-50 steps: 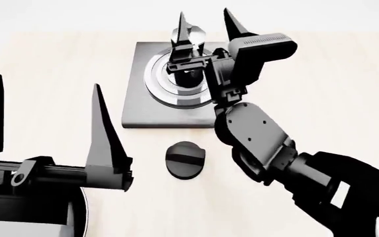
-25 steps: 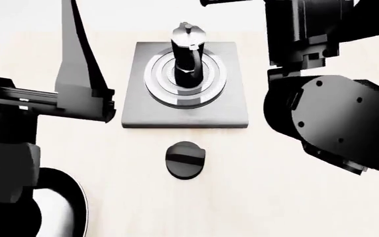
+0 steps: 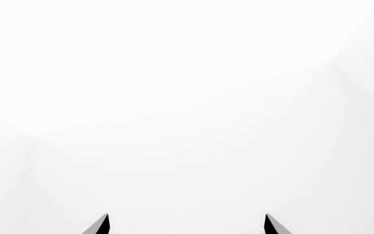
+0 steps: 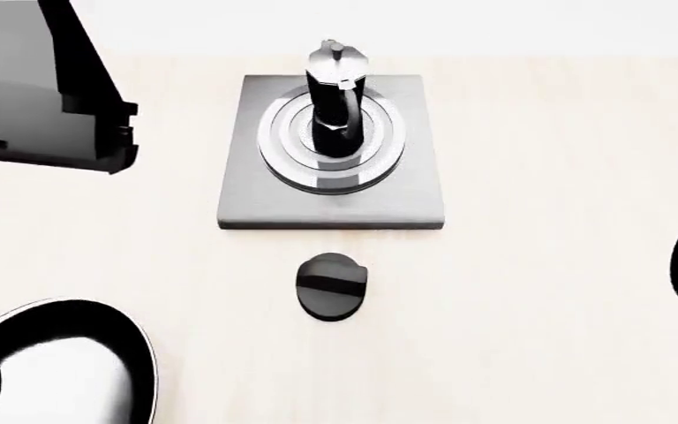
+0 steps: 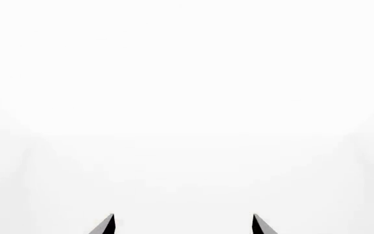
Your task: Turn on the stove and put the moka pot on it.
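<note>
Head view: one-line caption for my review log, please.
Moka pot standing upright on the stove rings, knob in front, both arms withdrawn.

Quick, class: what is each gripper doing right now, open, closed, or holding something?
Left gripper: open, holding nothing.
Right gripper: open, holding nothing.

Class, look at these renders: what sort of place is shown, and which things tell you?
Probably a bare simulated kitchen worktop: a moka pot stands on a ringed stove plate, its black knob in front, on a pale wooden table.
</note>
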